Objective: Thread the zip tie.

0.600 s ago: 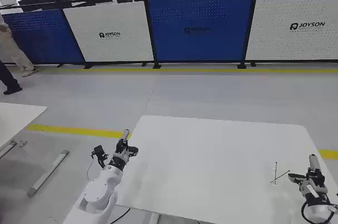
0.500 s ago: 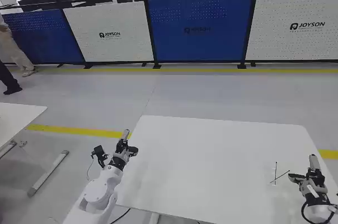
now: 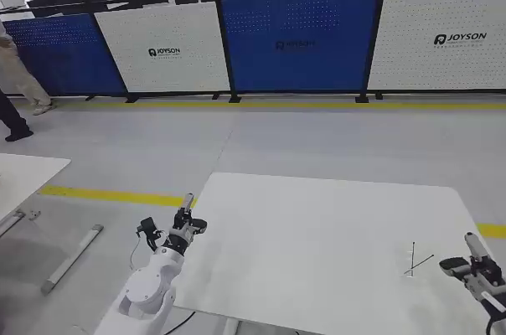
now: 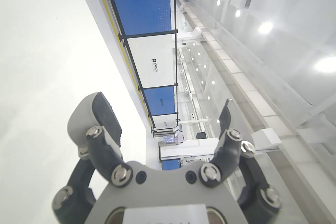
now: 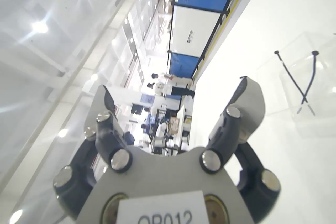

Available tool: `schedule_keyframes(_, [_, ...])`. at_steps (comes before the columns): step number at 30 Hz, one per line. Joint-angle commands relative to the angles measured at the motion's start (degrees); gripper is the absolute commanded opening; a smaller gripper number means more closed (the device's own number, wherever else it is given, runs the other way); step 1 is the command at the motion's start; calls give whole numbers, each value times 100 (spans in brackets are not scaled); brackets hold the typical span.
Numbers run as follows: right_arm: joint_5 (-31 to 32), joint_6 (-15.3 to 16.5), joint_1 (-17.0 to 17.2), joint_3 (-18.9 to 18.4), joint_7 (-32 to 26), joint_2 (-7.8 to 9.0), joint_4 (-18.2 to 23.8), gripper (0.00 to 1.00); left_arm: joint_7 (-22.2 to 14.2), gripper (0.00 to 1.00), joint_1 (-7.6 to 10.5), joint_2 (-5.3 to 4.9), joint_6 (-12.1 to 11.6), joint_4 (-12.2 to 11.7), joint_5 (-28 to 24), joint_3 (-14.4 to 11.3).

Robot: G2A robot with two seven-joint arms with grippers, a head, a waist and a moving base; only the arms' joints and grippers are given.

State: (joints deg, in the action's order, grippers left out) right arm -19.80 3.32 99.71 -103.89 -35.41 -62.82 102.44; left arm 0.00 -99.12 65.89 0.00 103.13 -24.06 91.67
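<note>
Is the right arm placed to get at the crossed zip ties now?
Probably yes. The right gripper sits open at the table edge, close beside the zip ties, with nothing standing between them, though a clear tray may ring them.

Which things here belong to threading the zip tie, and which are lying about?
Job: two thin black plastic zip ties, crossed on the white table; open left pincer; open right pincer.
Lying about: grey bar on the floor; second white table.

Black zip ties [image 5: 290,75], white table [image 3: 320,243]
</note>
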Motion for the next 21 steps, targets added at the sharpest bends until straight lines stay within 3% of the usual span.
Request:
schedule_keyframes(1, [168, -48, -104, -139, -986, 67, -138, 100, 0, 100, 0, 0, 0, 0, 0, 0])
schedule_keyframes(15, [168, -48, -104, -139, -986, 67, -138, 100, 0, 100, 0, 0, 0, 0, 0, 0])
schedule_keyframes(16, [29, -65, -138, -124, -1233, 75, -119, 100, 0, 100, 0, 0, 0, 0, 0, 0])
schedule_keyframes(17, [-300, -150, -310, -288, -1880, 120, -280, 100, 0, 100, 0, 0, 0, 0, 0, 0])
schedule_keyframes(21, [-624, -386, -984, -797, -3349, 296, -982, 100, 0, 100, 0, 0, 0, 0, 0, 0])
